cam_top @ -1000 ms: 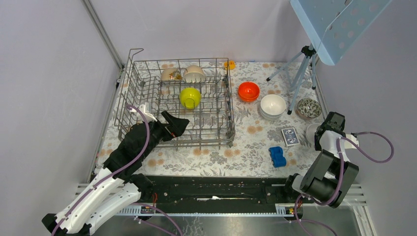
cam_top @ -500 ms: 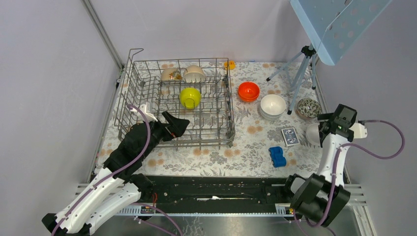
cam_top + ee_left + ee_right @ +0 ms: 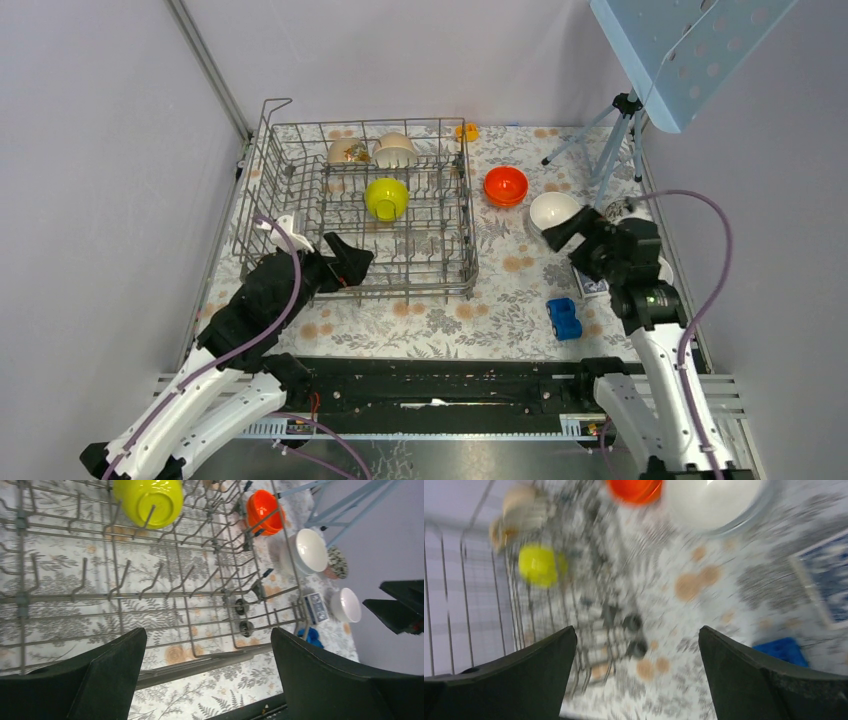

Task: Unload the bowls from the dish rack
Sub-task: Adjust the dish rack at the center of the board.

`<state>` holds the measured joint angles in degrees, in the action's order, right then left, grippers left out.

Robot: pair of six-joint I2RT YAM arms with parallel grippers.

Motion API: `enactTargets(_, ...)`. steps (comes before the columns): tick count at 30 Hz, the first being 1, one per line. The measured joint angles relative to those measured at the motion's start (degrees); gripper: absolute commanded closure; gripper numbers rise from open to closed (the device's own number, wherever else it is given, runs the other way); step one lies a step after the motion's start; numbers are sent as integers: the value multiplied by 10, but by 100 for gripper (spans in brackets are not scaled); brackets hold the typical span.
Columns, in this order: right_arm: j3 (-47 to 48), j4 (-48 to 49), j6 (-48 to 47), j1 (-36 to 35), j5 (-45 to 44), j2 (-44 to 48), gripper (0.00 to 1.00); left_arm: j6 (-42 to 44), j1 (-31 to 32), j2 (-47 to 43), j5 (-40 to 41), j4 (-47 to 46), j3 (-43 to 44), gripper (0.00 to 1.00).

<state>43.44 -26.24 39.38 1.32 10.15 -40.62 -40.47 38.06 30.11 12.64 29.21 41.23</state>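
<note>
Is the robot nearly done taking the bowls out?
Roughly halfway. Done: an orange bowl, a white bowl, a mottled bowl and a second white bowl sit on the table, outside the dish rack. In hand: nothing. The left tool and right tool are both open and empty. Left: the yellow-green bowl, a beige bowl and a pale bowl beside it wait in the rack.

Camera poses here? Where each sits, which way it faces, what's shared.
Top external: above and behind the bases, looking down on the dish rack; left gripper and right gripper show.
Left wrist: over the rack's near edge, facing across it; own fingers at bottom.
Right wrist: blurred, right of the rack, facing it; own fingers at bottom.
Both wrists share the yellow-green bowl and orange bowl.
</note>
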Motion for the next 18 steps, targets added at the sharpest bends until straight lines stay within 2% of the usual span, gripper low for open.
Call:
enactTargets(5, -3, 17, -14, -207, -28, -27, 0, 24, 0, 35, 26, 35, 37, 1)
enactTargets(9, -3, 51, -33, -336, -78, -86, 0, 47, 0, 41, 37, 52, 55, 1)
enactTargets(12, -3, 76, -42, -383, -106, -120, 0, 59, 0, 41, 37, 63, 68, 1)
enactTargets(18, 0, 159, -56, -392, -163, -134, 0, 74, 0, 41, 34, 83, 108, 1)
